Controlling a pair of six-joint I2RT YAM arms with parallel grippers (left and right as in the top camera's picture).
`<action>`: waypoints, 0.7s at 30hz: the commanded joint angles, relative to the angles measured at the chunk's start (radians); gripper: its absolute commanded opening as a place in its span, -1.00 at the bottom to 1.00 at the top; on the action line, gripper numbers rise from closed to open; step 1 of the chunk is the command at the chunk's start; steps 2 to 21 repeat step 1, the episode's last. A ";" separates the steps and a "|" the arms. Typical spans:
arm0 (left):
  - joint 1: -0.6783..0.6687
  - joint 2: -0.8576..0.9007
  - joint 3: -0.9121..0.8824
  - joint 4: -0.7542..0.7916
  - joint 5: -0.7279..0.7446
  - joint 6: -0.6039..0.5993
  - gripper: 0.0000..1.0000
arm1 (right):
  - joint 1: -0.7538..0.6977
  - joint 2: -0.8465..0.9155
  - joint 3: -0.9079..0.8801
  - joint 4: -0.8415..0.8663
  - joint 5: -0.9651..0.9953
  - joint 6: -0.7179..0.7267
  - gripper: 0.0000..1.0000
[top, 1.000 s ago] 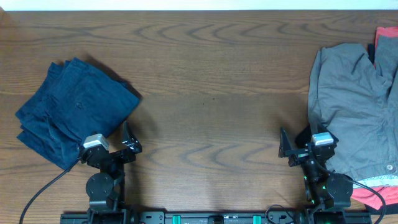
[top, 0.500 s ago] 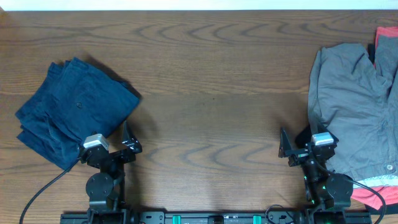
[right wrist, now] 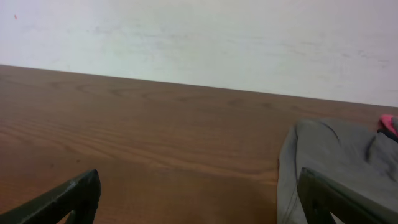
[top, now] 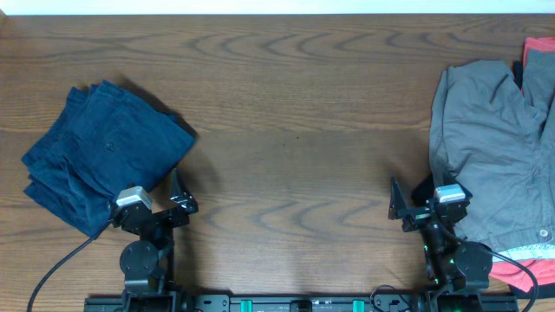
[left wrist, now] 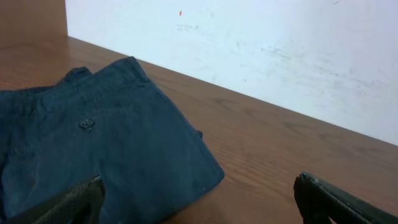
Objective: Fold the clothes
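A folded dark navy garment (top: 100,156) lies at the left of the table; it also fills the lower left of the left wrist view (left wrist: 93,149), a button showing on it. A grey garment (top: 490,165) lies spread at the right edge, its left edge showing in the right wrist view (right wrist: 339,165). My left gripper (top: 178,198) is open and empty near the front edge, just right of the navy garment's corner (left wrist: 199,202). My right gripper (top: 401,208) is open and empty near the front, just left of the grey garment (right wrist: 199,199).
A red-pink cloth shows at the far right top (top: 539,52) and again under the grey garment at the bottom right (top: 520,269). The brown wooden table (top: 295,130) runs to a white wall (right wrist: 199,37) at the back.
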 commanded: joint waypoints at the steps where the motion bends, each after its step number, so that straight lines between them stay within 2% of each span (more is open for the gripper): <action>1: 0.005 -0.006 -0.034 -0.013 -0.005 0.010 0.96 | 0.009 -0.006 -0.001 -0.004 0.000 -0.015 0.99; 21: 0.005 -0.006 -0.034 -0.013 -0.005 0.010 0.96 | 0.009 -0.006 -0.001 -0.004 0.000 -0.015 0.99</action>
